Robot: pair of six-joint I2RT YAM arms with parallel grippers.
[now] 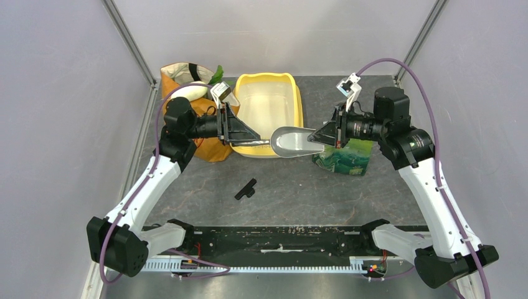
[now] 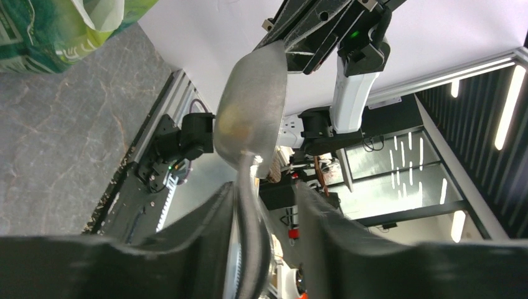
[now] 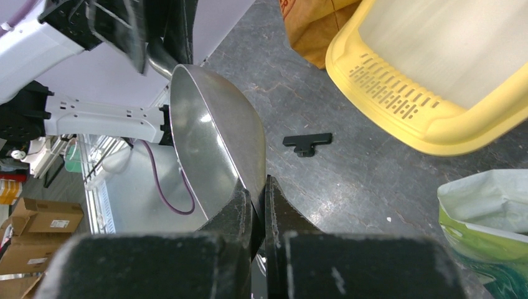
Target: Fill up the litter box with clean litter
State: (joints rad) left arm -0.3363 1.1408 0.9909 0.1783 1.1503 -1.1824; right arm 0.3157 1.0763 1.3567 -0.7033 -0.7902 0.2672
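The yellow litter box (image 1: 298, 106) stands at the back centre with a pale bare basin; in the right wrist view its slotted end (image 3: 398, 109) faces me. No clean litter shows in any view. A silver metal scoop (image 1: 292, 141) hangs level in front of the box, between both arms. My right gripper (image 1: 319, 136) is shut on the scoop's front lip (image 3: 249, 168), and the bowl (image 3: 212, 137) looks empty. The scoop's handle (image 2: 246, 205) runs between the fingers of my left gripper (image 2: 264, 193). It lies against one finger, with a gap to the other.
A green foil bag (image 1: 345, 156) stands open just right of the scoop, under my right wrist. An orange paper bag (image 1: 187, 93) with groceries sits left of the box, behind my left arm. A small black T-shaped piece (image 1: 246, 189) lies on the dark tabletop nearer the bases.
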